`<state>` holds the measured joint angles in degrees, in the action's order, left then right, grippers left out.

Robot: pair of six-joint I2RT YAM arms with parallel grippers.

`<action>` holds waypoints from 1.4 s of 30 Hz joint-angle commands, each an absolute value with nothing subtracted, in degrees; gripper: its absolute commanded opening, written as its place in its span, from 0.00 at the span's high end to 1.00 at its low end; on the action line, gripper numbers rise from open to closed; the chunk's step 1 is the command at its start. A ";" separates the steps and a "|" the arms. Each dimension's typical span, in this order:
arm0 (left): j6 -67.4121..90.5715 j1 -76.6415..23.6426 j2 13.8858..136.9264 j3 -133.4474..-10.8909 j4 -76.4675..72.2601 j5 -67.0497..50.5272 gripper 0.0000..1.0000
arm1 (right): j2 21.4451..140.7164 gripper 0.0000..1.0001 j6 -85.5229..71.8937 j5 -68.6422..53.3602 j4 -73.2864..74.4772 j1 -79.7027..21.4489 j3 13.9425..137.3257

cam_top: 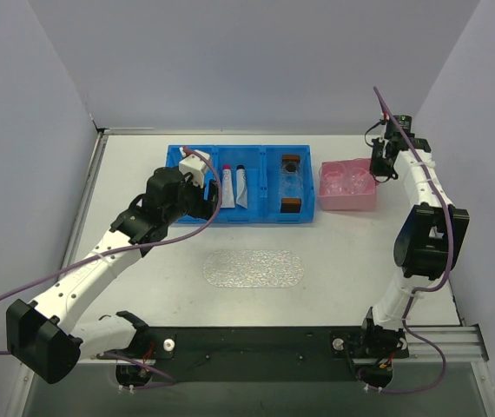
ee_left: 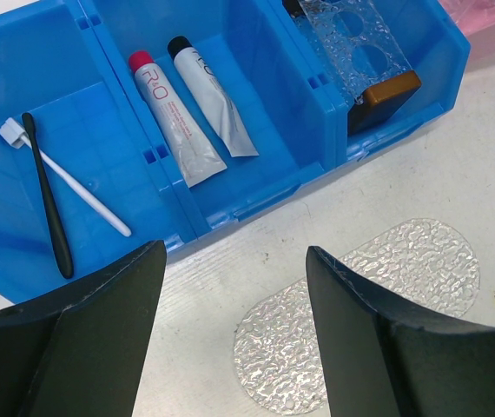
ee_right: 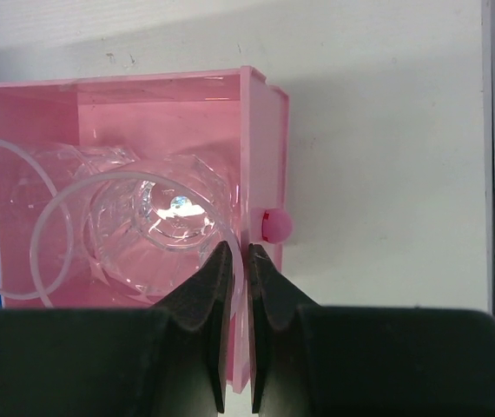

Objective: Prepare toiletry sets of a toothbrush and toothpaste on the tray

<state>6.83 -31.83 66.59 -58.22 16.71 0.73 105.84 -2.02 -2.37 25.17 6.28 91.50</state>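
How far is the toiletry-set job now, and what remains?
Nothing looks done: the tray lies bare. In hand, nothing for the sets: the left gripper hangs open by the blue bin; the right gripper looks shut on the pink box wall. Left to do: the black toothbrush, white toothbrush, pink-capped tube and black-capped tube, all in the bin, must go onto the tray.

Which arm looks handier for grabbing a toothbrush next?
Left. The left tool, open, hovers by the bin holding both toothbrushes. The right tool is far from them, at the pink box.
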 commanded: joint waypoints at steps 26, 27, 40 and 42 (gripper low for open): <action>7.29 -32.08 67.15 -59.59 14.94 -1.41 0.24 | 111.27 0.94 -4.13 -2.81 21.80 5.89 89.30; 7.29 -32.08 67.15 -59.50 14.94 -1.41 0.24 | 111.27 0.93 -4.04 -2.73 21.80 5.89 89.30; 7.38 -32.08 66.97 -59.59 15.12 -1.41 0.24 | 111.44 0.80 -4.13 -2.29 21.88 5.71 89.03; 7.38 -32.08 66.97 -59.59 15.03 -1.32 0.24 | 111.71 0.80 -4.22 -1.94 21.80 5.63 88.86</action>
<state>7.05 -31.83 67.22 -58.22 16.71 -0.56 110.59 -3.60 -3.38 21.87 6.17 89.45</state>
